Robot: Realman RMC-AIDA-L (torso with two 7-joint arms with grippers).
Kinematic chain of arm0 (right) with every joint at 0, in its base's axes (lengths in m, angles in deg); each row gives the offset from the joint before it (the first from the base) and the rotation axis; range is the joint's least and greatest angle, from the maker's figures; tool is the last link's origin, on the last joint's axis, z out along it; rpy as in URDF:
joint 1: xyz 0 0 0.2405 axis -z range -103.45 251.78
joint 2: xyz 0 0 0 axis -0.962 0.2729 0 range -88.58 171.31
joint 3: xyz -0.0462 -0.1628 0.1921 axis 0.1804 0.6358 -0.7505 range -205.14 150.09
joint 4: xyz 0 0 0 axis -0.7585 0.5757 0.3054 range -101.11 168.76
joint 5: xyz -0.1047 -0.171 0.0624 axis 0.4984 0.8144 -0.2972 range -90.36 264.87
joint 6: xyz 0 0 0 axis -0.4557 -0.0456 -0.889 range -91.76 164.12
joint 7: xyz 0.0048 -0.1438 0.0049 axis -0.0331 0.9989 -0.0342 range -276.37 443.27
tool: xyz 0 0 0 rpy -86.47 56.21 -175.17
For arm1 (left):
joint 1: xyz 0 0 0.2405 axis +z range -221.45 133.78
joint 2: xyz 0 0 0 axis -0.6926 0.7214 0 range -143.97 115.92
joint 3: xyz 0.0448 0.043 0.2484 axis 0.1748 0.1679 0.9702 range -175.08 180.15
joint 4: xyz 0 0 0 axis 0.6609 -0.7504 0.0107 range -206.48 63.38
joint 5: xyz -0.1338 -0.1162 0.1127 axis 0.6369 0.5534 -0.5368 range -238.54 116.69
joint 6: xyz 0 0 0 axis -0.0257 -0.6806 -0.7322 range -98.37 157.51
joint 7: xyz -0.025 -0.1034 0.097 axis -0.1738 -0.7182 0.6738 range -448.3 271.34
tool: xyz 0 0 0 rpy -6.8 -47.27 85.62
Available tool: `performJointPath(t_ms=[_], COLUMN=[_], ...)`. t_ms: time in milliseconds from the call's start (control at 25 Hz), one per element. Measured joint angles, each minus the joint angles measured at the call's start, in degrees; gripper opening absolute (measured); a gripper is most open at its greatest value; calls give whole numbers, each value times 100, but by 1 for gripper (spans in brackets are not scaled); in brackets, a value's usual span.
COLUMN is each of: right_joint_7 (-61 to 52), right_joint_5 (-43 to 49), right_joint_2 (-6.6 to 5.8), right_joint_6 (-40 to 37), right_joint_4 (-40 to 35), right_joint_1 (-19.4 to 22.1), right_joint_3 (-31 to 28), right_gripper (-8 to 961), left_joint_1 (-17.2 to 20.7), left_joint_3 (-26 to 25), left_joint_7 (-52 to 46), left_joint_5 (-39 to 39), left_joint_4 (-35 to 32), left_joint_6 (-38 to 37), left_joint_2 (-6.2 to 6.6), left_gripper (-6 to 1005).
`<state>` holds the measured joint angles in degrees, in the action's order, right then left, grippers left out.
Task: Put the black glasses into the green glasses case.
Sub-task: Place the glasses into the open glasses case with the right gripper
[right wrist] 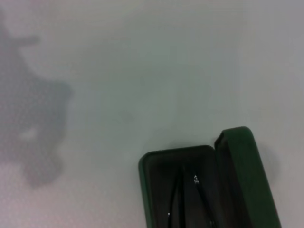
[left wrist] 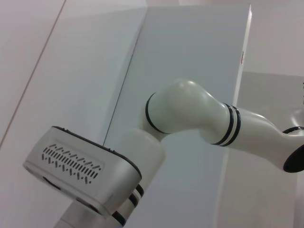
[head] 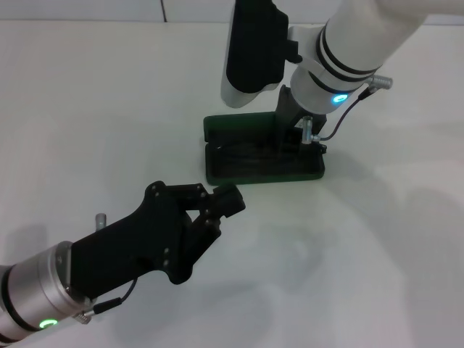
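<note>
The green glasses case (head: 304, 172) stands open in the middle of the table, its lid upright at the back. The black glasses (head: 243, 156) lie inside on the dark lining. They show in the right wrist view (right wrist: 183, 199) as thin black lines in the case (right wrist: 240, 175). My right gripper (head: 288, 141) reaches down into the right half of the case, its tips hidden. My left gripper (head: 226, 203) hovers high over the table just in front of the case's left front corner and holds nothing. The left wrist view shows no task object.
The white table (head: 377, 261) surrounds the case. My right arm's white links (head: 348, 51) hang over the back of the case. The left wrist view shows only a white arm (left wrist: 190, 114) and a wall.
</note>
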<state>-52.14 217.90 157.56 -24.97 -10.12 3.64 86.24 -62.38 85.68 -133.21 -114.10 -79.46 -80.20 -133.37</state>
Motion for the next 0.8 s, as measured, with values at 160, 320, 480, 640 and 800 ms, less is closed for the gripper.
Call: performJointPath(t_ms=[160, 320, 480, 640, 800], right_joint_7=[-177, -203, -207, -214, -221], right_joint_5=[215, 262, 281, 273, 260], right_joint_2=[-1, -1, -1, -1, -1], right_joint_6=[-83, -135, -164, -220, -314], right_joint_4=[-120, -243, -289, -444, -821], right_joint_1=[4, 27, 43, 87, 358], right_joint_3=[0, -12, -39, -61, -167], right_gripper=[136, 167, 197, 213, 219], left_joint_1=[0, 19, 38, 50, 56], left_joint_3=[0, 0, 0, 0, 0], left_joint_7=[9, 60, 84, 86, 88], left_joint_5=[0, 0, 0, 0, 0], left_joint_4=[0, 0, 0, 0, 0], left_joint_6=[1, 4, 7, 9, 7], left_joint_2=[0, 0, 0, 13, 29], left_gripper=[89, 89, 89, 89, 90])
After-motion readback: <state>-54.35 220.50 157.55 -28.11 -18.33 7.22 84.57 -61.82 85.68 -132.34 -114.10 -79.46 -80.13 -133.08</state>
